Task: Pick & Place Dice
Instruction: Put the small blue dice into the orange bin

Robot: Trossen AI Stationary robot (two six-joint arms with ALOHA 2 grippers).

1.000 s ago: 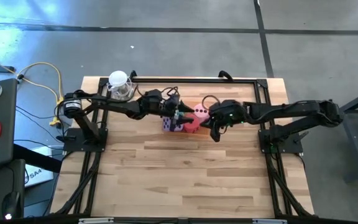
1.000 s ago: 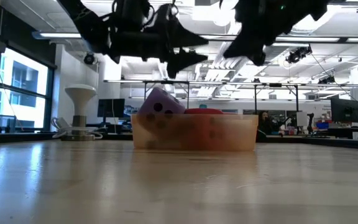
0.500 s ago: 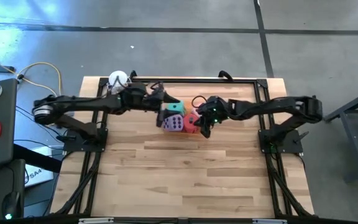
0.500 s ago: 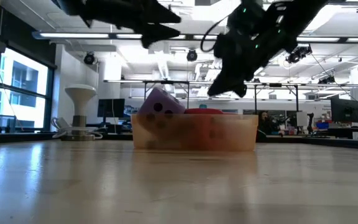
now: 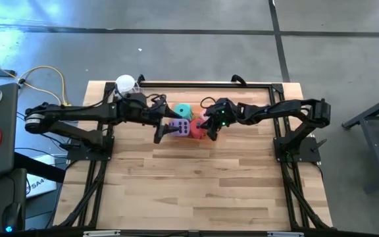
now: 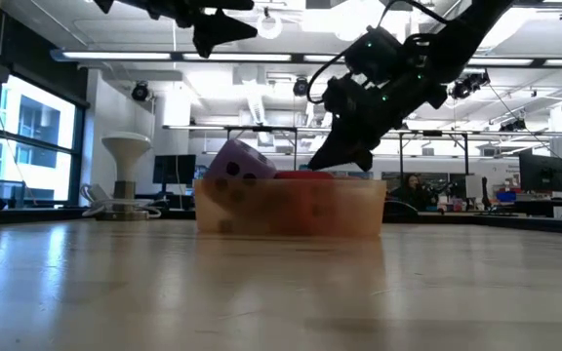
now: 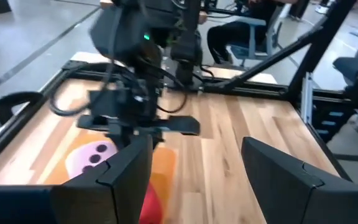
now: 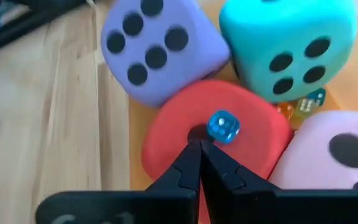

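Observation:
A translucent orange tray [image 6: 291, 210] holds the dice: purple [image 8: 157, 43], teal [image 8: 291, 43], red [image 8: 216, 143] and pink [image 8: 337, 155], packed side by side. A tiny blue die [image 8: 222, 126] lies on the red one. My right gripper [image 8: 199, 149] is shut, slanting down over the tray [image 5: 191, 136] from the table's right. My left gripper [image 5: 164, 131] hangs open, high above the tray's left end [image 6: 218, 24], with nothing between its fingers [image 7: 129, 174]. My right gripper has its shut fingertips [image 8: 191, 158] on the red die's top face [image 8: 185, 134], beside a dark pip. The fingers come slanting down from the table's right. The red die sits in the tray among the other dice.
A device with a white round top [image 5: 125, 84] stands at the table's far left corner. A black frame rail [image 5: 202, 82] runs along the far edge. Two tiny dice, orange and yellow [image 8: 297, 109], lie between the big ones. Bare wood lies toward the near edge.
My left gripper has risen and drawn back from above the tray toward the table's left, staying open. My right gripper has come down and leftward onto the dice, staying shut. The tray has slid a little toward the table's left.

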